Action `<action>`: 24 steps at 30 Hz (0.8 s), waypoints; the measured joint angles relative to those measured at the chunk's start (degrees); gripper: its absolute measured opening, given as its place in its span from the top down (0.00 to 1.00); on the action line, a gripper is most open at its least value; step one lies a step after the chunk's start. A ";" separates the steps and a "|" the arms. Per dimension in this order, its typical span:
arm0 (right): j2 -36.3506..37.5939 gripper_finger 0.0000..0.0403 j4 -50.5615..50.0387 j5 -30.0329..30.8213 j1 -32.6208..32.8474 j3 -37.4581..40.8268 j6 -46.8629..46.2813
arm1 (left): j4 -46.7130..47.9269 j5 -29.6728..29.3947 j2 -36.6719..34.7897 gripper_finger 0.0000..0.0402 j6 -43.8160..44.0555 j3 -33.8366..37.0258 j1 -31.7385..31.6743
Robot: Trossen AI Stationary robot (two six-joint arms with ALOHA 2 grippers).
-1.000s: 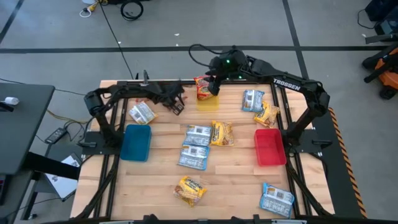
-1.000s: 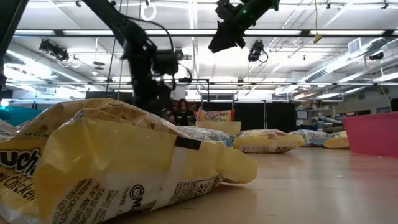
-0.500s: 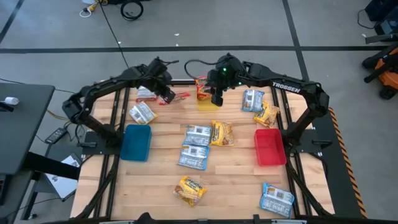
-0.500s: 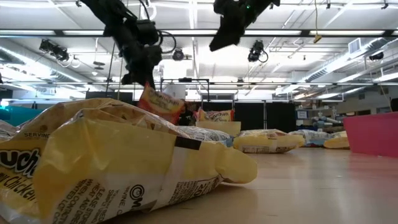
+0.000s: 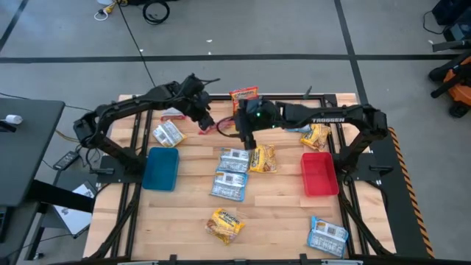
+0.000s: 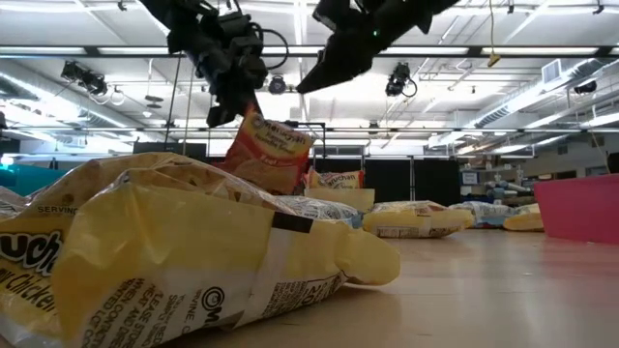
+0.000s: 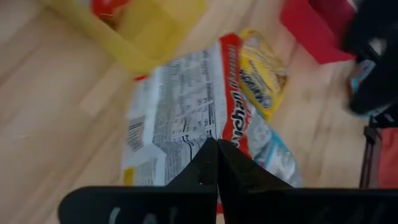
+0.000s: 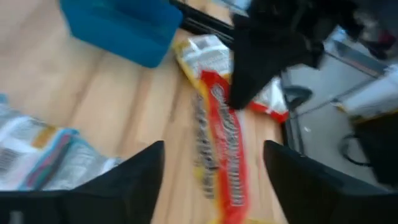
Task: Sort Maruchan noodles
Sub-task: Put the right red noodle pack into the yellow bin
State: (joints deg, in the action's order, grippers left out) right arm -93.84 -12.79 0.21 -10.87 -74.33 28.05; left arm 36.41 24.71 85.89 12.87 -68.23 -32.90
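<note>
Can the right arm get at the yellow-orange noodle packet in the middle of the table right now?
Probably yes: the right pincer hangs open high over the table near the yellow-orange crinkly plastic packet, though the red-and-white packet in the left gripper hangs in front of the pincer.

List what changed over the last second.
The left gripper picked a red-and-white packet off the table's back left and carried it, shut on it, toward the middle. The right gripper, open, swung from above the yellow bin toward the table's centre. Other packets and bins stayed put.
</note>
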 joint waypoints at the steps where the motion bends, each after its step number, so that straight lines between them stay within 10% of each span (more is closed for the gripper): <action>1: 0.02 0.26 1.29 1.01 0.14 1.28 0.02 | -0.13 0.01 0.00 1.00 0.48 0.00 0.94; 11: 0.09 0.08 3.02 0.52 2.48 7.64 0.13 | -9.93 -0.02 0.00 1.00 9.03 0.00 8.97; 24: 0.09 0.17 5.29 7.24 5.33 9.25 -2.20 | -18.90 -1.24 0.00 1.00 14.41 -0.02 15.00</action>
State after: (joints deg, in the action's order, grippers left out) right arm -93.76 -7.49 7.45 -5.54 -65.08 25.86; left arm 17.52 23.47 85.89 27.28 -68.25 -17.90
